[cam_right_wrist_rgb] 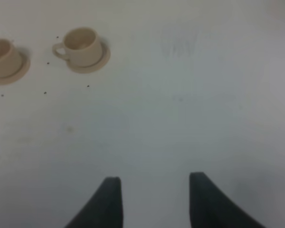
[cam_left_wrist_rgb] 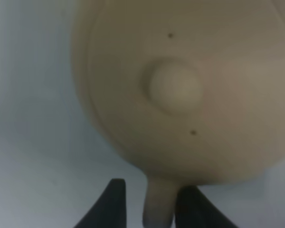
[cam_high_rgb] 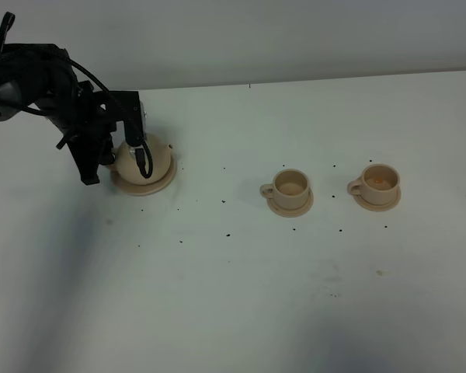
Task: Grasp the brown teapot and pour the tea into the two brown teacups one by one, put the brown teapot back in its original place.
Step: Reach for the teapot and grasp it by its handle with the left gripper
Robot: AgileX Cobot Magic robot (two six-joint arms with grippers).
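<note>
The brown teapot (cam_high_rgb: 154,158) sits on its wide saucer, the original place (cam_high_rgb: 168,182), at the table's left. My left gripper (cam_high_rgb: 116,167) is down at the pot's left side. In the left wrist view the teapot (cam_left_wrist_rgb: 180,90) fills the frame, and its loop handle (cam_left_wrist_rgb: 157,204) stands between my fingers (cam_left_wrist_rgb: 115,204) with a small gap on one side; the gripper (cam_left_wrist_rgb: 149,206) is open around it. The two brown teacups (cam_high_rgb: 291,184) (cam_high_rgb: 380,179) stand on small saucers to the right, also seen from the right wrist as cups (cam_right_wrist_rgb: 80,42) (cam_right_wrist_rgb: 0,54). My right gripper (cam_right_wrist_rgb: 152,199) is open and holds nothing.
Small dark specks are scattered over the white table (cam_high_rgb: 241,295) around the pot and cups. The right arm does not show in the exterior high view. A pale wall (cam_high_rgb: 295,31) runs along the table's far edge.
</note>
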